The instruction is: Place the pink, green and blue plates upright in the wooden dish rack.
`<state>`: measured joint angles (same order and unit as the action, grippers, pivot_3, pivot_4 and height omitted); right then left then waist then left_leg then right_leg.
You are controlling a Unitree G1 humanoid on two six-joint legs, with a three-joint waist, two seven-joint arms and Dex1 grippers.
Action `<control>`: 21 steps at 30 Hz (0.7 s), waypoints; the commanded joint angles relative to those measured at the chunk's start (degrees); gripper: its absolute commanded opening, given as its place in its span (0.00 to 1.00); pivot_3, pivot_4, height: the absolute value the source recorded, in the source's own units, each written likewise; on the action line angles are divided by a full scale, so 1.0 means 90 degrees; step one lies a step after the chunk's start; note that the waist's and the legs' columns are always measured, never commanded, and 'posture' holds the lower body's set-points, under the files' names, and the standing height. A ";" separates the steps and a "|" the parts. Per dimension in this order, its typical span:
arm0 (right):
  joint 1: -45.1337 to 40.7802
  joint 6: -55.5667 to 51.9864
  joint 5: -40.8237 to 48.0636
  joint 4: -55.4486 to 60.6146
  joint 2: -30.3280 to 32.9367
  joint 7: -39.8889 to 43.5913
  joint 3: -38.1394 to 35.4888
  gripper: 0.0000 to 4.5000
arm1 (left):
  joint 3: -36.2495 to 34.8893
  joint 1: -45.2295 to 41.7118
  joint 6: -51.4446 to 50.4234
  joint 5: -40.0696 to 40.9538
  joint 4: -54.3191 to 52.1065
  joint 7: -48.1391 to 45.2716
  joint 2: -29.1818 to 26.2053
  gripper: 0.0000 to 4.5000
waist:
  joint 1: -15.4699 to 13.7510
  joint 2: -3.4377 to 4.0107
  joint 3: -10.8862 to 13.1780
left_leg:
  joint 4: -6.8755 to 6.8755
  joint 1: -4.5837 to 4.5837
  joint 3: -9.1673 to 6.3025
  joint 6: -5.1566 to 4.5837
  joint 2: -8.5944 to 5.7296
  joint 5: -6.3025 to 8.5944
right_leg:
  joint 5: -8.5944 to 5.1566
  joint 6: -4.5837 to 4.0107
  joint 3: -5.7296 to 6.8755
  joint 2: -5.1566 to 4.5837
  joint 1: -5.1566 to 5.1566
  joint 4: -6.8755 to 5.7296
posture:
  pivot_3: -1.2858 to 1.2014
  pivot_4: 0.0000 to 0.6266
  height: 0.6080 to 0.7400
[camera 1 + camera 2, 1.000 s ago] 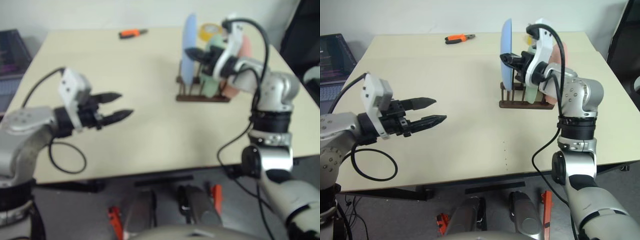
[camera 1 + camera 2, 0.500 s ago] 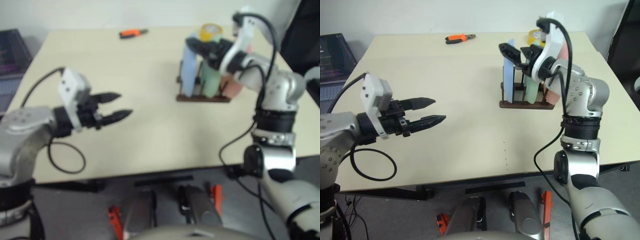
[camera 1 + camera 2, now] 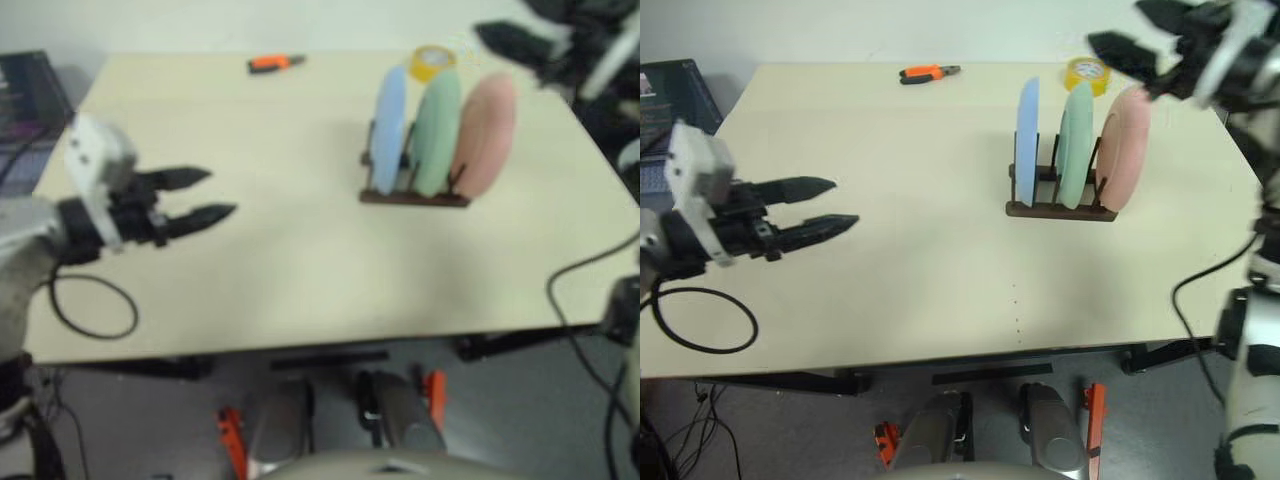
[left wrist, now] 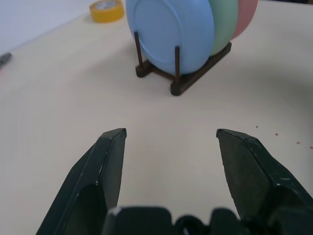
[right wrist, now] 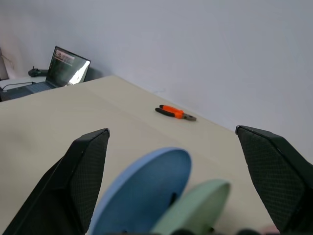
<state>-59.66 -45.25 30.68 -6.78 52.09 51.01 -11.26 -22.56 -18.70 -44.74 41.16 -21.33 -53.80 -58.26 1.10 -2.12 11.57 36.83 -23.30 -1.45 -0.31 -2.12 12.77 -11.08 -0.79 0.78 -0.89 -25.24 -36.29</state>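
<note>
Our right hand (image 3: pixel 1137 40) is spread wide and empty, up above the far right corner of the worktop (image 3: pixel 920 270), clear of everything. A second ago it was pinched on the rim of the blue plate (image 3: pixel 1027 130) at the rack (image 3: pixel 1060 208); half a second ago the fingers had already parted just over the plates. So we have let the blue plate go and pulled up and off to the right.

That release reads as the last placement. The blue plate, the green plate (image 3: pixel 1073 142) and the pink plate (image 3: pixel 1122 143) all stand on edge between the pegs, in that order from left to right, side by side. The blue one looked upright as we set it down and still does now. We judge the task done, provided none of them tips.

Our left hand (image 3: pixel 818 207) hovers over the near left of the worktop, fingers apart and holding nothing, well apart from the rack. It sits further left in the head views than before, though the whole picture has shifted too.

Behind the rack lie a tape roll (image 3: pixel 1087 71) and pliers (image 3: pixel 928 72), where they were.
</note>
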 commanded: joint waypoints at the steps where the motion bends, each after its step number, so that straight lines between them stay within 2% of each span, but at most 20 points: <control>1: 0.0693 0.0353 0.0084 -0.0406 0.0918 0.1180 -0.0488 0.99 | -0.0440 -0.0208 0.0039 0.0211 0.0258 -0.0258 -0.0302 0.72 | -0.0002 0.0000 0.0000 | -0.0001 0.0000 0.0002 -0.0005 0.0001 0.0003 | 0.0000 0.0000 0.0001 0.0000 0.0006 0.0012 | 0.52 0.24 1.00; 4: 0.1494 0.0856 0.0081 -0.0971 0.1413 0.2008 -0.0834 0.99 | -0.0428 -0.0262 0.0169 0.0104 0.0644 -0.0476 -0.0512 0.72 | 0.0003 0.0001 0.0000 | 0.0000 -0.0002 0.0016 -0.0014 0.0000 0.0008 | 0.0000 0.0000 -0.0010 -0.0002 0.0010 0.0029 | 0.52 0.24 1.00; 12: 0.1838 0.2015 -0.0362 -0.2394 0.1413 0.2429 -0.0750 0.99 | -0.0128 -0.0493 0.0432 -0.0180 0.1445 -0.0958 -0.0800 0.72 | 0.0093 0.0018 0.0011 | 0.0005 0.0022 0.0068 -0.0017 0.0015 0.0010 | 0.0004 0.0006 -0.0017 -0.0013 0.0011 0.0025 | 0.52 0.24 1.00; 16: 0.1763 0.1947 -0.0182 -0.2258 0.1337 0.2533 -0.0790 0.99 | -0.0335 -0.0409 0.0334 -0.0124 0.1519 -0.1166 -0.1000 0.72 | 0.0089 0.0019 0.0011 | 0.0000 0.0023 0.0073 -0.0017 0.0018 0.0011 | 0.0005 0.0007 -0.0019 -0.0012 0.0007 0.0023 | 0.52 0.24 1.00; 21: 0.2192 0.1567 0.0108 -0.1417 0.1194 0.2314 -0.1033 0.99 | -0.0571 -0.0134 0.0296 -0.0111 0.1610 -0.1426 -0.1159 0.72 | 0.0078 0.0020 0.0012 | -0.0004 0.0022 0.0069 -0.0019 0.0019 0.0015 | 0.0017 0.0027 -0.0017 -0.0012 0.0005 0.0024 | 0.52 0.24 1.00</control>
<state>-40.84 -29.91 29.24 -23.53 62.65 72.47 -17.19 -25.21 -20.09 -42.17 40.00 -6.69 -65.97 -67.36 1.80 -1.93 11.68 36.80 -23.10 -0.82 -0.48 -1.94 12.91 -10.93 -0.55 0.63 -1.00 -25.20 -36.08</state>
